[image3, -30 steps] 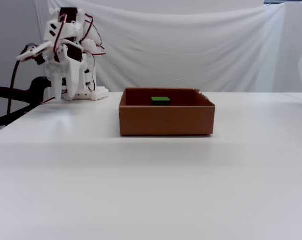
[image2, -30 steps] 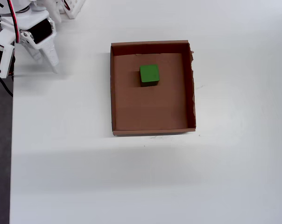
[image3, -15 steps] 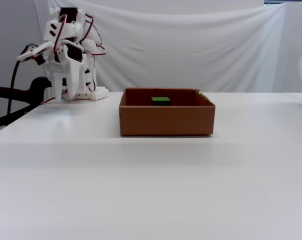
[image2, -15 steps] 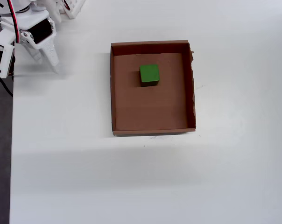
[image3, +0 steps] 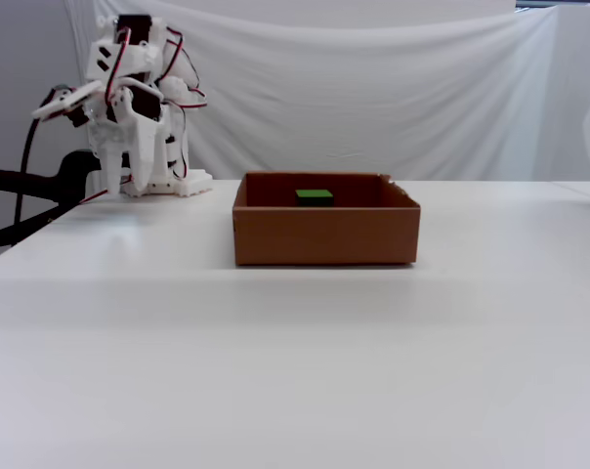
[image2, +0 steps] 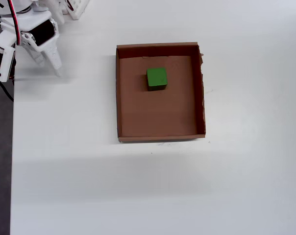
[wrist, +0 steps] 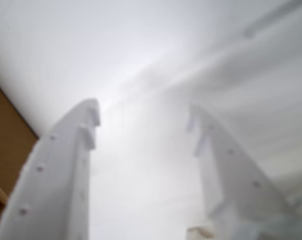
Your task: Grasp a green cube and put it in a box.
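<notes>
end effector (wrist: 143, 130) agape, empty

I see a white table (image2: 138, 196), smooth and plain; in the overhead view its left edge runs down the picture, with dark floor (image2: 0, 171) past it; the brown box (image2: 119, 98) sits flat on the table, near the middle and a bit toward the top edge; the white robot base (image3: 163, 184) stands on the table at the top left corner; I see a white cloth (image3: 373, 88) hanging behind the far edge in the fixed view.
</notes>
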